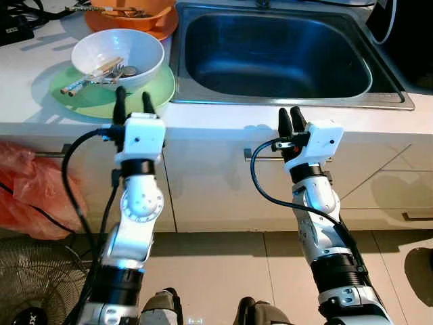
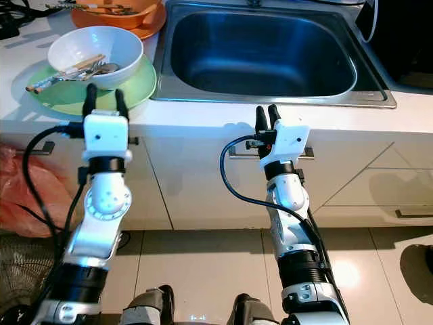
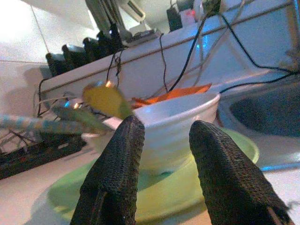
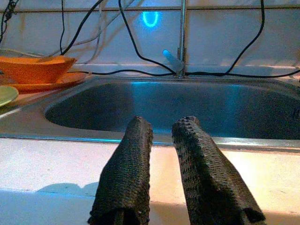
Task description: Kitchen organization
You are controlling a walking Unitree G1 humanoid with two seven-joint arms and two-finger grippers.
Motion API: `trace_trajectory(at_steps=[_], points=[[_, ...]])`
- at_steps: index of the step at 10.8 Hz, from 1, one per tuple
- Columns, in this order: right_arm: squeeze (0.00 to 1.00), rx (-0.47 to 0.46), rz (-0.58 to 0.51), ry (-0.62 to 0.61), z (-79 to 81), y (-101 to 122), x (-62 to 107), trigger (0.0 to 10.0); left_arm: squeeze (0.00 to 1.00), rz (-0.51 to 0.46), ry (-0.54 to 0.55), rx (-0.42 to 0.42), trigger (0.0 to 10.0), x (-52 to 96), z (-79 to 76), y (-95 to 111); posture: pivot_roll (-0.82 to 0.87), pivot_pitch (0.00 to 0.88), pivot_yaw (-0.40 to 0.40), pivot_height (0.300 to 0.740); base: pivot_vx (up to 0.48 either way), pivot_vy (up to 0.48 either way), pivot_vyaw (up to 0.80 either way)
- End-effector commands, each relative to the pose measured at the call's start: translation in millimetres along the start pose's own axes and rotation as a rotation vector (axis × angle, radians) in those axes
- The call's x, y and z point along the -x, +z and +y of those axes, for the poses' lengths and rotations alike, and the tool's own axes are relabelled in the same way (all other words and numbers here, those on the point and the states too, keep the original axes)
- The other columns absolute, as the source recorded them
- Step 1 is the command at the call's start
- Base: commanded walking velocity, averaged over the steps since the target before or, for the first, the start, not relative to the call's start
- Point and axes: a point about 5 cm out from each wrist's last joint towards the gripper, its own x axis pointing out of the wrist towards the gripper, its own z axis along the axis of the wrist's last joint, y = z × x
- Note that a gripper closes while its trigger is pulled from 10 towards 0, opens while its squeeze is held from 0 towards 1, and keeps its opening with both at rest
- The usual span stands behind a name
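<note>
left tool (image 1: 134, 99) wide, aligned to take white bowl (image 1: 116, 56) on green plate (image 1: 150, 89) | right tool (image 1: 292, 120) narrow, empty, near sink (image 1: 284, 57)

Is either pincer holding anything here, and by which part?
Nothing is held. The left pincer is open before the white bowl; the right pincer is empty.

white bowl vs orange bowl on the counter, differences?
The white bowl sits on a green plate near the counter edge; the orange bowl sits on an orange plate farther back. The white bowl is nearest the left gripper. Both hold utensils.
</note>
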Motion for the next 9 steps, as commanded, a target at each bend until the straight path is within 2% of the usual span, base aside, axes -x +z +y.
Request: trace_trajectory(at_steps=[1, 5, 9], points=[[0.00, -0.006, -0.015, -0.002, -0.9, 2.4, -1.6, 10.0, 0.00, -0.003, 0.017, -0.020, 10.0, 1.6, 3.7, 1.0, 0.14, 0.169, -0.047, 0.740, 0.000, 0.000, 0.00], [0.00, -0.010, -0.014, 0.003, 0.2, 1.4, -2.2, 10.0, 0.00, -0.021, 0.032, -0.057, 10.0, 2.8, 14.5, 3.6, 0.14, 0.170, -0.049, 0.740, 0.000, 0.000, 0.00], [0.00, -0.012, -0.015, 0.006, 0.2, 1.4, -2.4, 10.0, 0.00, -0.049, 0.029, -0.066, 10.0, 1.5, 15.5, 10.0, 0.14, 0.169, -0.050, 0.740, 0.000, 0.000, 0.00]])
